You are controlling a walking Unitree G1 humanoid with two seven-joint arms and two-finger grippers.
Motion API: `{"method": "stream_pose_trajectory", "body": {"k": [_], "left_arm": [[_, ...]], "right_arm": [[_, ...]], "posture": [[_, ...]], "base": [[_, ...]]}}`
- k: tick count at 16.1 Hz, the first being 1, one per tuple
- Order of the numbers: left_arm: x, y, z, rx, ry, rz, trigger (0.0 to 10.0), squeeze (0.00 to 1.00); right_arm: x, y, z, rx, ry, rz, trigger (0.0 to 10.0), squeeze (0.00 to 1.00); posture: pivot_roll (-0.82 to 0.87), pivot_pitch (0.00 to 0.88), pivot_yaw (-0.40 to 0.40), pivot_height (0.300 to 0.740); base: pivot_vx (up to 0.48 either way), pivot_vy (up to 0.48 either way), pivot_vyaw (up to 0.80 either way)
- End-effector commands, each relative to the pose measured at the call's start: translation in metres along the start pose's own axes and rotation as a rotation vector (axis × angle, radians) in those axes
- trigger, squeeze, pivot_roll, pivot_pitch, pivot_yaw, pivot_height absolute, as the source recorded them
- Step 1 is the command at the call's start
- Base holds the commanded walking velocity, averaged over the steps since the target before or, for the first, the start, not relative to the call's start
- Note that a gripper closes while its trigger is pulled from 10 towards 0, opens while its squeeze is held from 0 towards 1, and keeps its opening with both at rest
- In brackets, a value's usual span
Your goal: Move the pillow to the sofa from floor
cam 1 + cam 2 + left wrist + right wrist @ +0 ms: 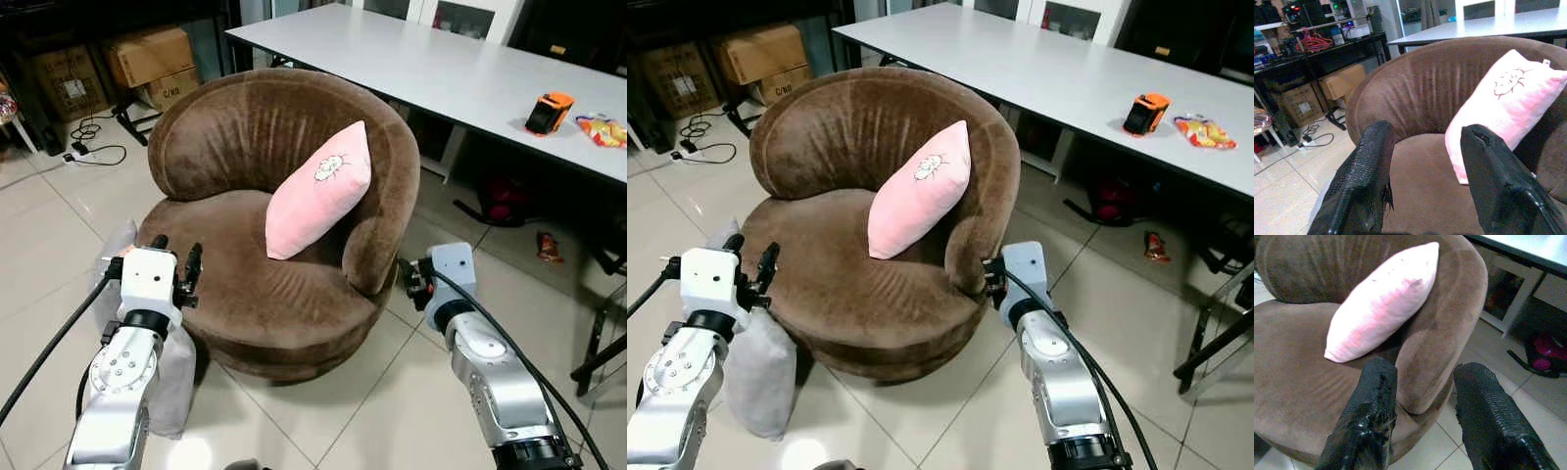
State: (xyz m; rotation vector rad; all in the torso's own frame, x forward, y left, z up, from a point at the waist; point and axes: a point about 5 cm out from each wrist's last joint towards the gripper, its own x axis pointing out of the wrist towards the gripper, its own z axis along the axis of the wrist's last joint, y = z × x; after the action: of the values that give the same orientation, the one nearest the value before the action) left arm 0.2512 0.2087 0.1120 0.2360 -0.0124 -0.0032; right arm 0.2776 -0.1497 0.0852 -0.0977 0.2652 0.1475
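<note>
Pink and soft, the pillow (318, 191) leans upright on the seat of the round brown sofa (245, 284), tilted against the right side of its backrest, with a small cartoon print on the face turned toward the camera. The left end effector (174, 262) hovers at the near left edge of the sofa seat, its two black fingers (1364, 181) spread apart with nothing between them, pointing toward the backrest and well apart from the pillow. The right end effector (1422, 406) sits just beside the sofa's right arm, near its front corner; in the right wrist view its fingers (1374, 411) are spread and empty, with the sofa's arm and the tiled floor (392, 392) showing between them. A grey cushion (759, 377) lies on the floor at the near left of the sofa, beside the left arm. Behind the sofa a long white counter (441, 69) runs to the far right, carrying an orange and black device (548, 112) and a colourful snack packet (602, 129). Cardboard boxes (152, 59) stand at the far left, with dark cables (98, 137) trailing on the floor near them
</note>
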Motion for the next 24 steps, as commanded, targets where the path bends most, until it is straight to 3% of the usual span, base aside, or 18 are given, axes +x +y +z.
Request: {"method": "stream_pose_trajectory", "body": {"k": [1, 24], "left_arm": [[0.001, 0.0, 0.002, 0.002, -0.012, 0.009, 10.0, 0.0], [-0.009, -0.001, -0.007, -0.011, 0.012, 0.047, 10.0, 0.0]], "right_arm": [[0.003, -0.001, 0.002, 0.006, -0.003, 0.009, 10.0, 0.0], [0.004, 0.003, 0.002, -0.059, 0.015, 0.094, 10.0, 0.0]], "posture": [[0.05, 0.0, -0.046, 0.74], [0.04, 0.0, -0.081, 0.74]], "base": [[0.0, 0.274, 0.0], [0.0, 0.295, 0.0]]}}
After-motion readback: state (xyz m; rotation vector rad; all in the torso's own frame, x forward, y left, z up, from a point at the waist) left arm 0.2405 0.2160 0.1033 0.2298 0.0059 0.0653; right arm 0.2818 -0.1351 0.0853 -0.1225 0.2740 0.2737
